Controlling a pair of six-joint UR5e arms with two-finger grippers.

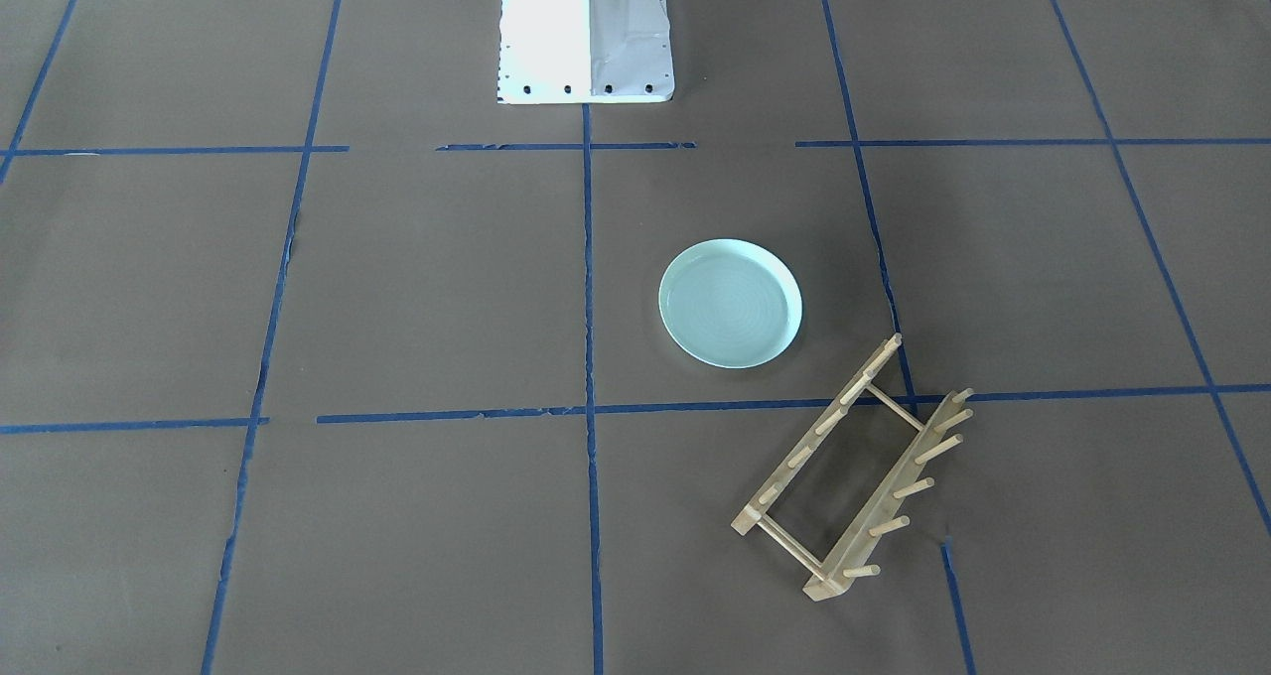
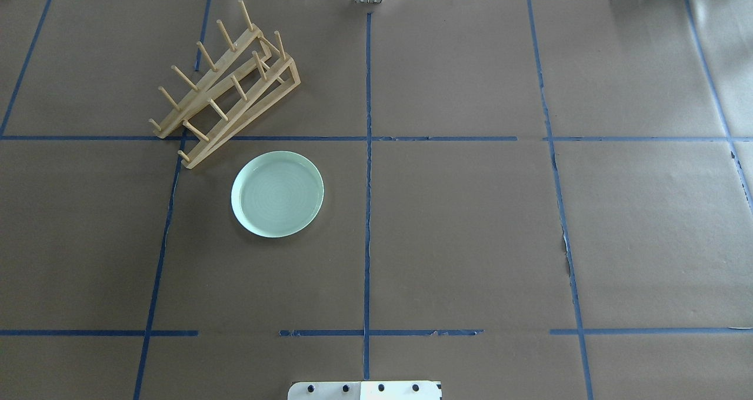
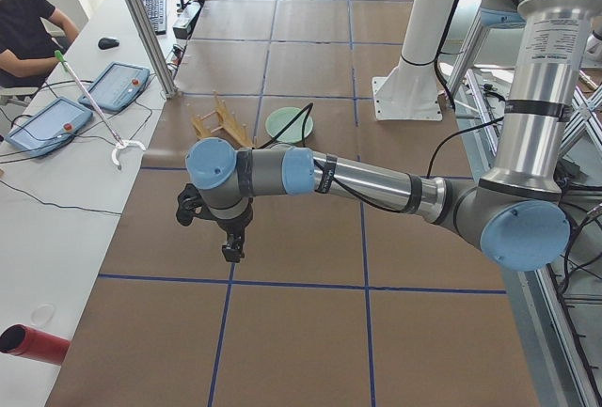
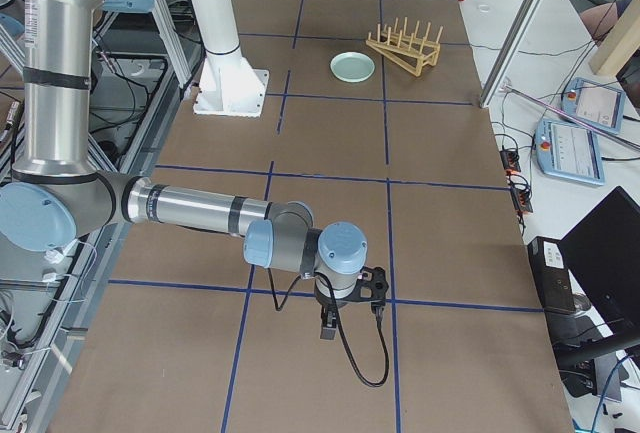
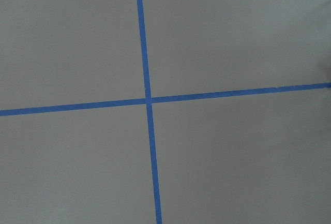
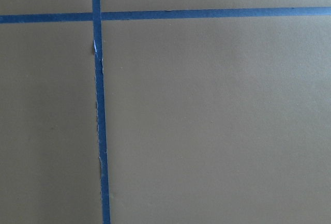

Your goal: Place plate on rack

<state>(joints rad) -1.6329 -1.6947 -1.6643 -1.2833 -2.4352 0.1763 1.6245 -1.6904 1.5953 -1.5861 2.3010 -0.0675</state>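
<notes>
The surface carries the rack on the robot's left half, with the plate flat just beside it, likely awaiting pickup. Left gripper and right gripper hover far off; whether they are open cannot be told.

Bright, even, diffuse light fills every view, and shadows are faint and soft-edged. The white base is blown out to glare in the front view. Straight below the left gripper the paper and tape show sharp but cool grey, darkening at one edge; below the right gripper the same paper looks warmer. The plate catches a mild sheen along its rim.
</notes>
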